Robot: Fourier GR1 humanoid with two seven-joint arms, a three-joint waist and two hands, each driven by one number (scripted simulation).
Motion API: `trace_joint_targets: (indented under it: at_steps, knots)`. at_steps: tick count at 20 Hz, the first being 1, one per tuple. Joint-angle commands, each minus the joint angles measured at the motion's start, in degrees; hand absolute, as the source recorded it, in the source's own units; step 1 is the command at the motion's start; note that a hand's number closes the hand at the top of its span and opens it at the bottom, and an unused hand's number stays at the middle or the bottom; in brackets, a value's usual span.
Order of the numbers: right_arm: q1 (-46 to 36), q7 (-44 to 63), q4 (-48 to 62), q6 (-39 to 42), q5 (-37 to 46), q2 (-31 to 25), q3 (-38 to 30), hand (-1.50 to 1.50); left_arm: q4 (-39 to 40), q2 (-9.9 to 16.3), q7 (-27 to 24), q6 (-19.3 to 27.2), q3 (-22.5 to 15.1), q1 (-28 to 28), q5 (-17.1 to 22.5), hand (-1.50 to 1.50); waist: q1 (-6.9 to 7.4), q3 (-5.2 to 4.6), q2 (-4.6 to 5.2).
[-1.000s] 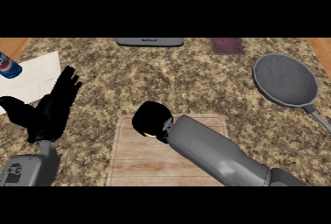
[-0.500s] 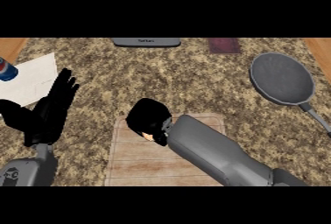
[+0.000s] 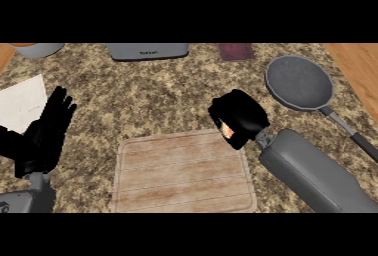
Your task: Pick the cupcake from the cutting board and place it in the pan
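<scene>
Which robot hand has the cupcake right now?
The right robot hand, curled round the cupcake between cutting board and pan; the left rests open.

There is one view only, from the robot's head, facing steeply down on the counter. The board (image 3: pixel 183 172) serves as landmark: it lies low in the middle, near the camera. Beyond it, at the far edge, sits a grey appliance (image 3: pixel 147 50); right of the board and farther off lies the pan (image 3: pixel 299 82). Left of the board a white sheet (image 3: pixel 23 101) is cut by the frame's edge. Both forearms enter from below, flanking the board.
</scene>
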Motion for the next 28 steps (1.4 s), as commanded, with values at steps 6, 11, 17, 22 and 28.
trace_joint_targets:
  at_steps: [6,11,17,22,28]
  knots:
    - [10.3,9.2,-34.9,0.8,-2.1,-17.6,-11.5,1.50,0.4,0.9,-1.3,-2.3,1.3,2.1,1.3,0.00,0.48,-0.09,0.33]
    - [17.0,15.3,-46.1,4.8,-7.5,-20.5,-21.4,1.50,-0.3,-0.3,0.2,-1.3,-1.2,-1.7,-0.8,0.00,3.11,-0.03,1.21]
    - [18.7,10.8,-38.9,4.8,-10.8,-20.0,-33.2,1.50,4.0,-1.4,-3.2,-2.7,-0.2,-3.5,-0.5,0.00,4.35,-0.04,1.55]
    - [15.3,-2.0,-21.7,1.8,-13.2,-19.6,-40.4,1.50,-0.5,-3.4,0.8,-0.8,-2.6,-3.3,-1.6,0.00,5.10,0.00,1.64]
    - [11.4,-18.1,0.7,-2.7,-14.5,-21.1,-47.0,1.50,2.3,-0.9,-2.2,-4.5,-0.4,-1.8,-0.5,0.00,5.64,0.02,1.97]
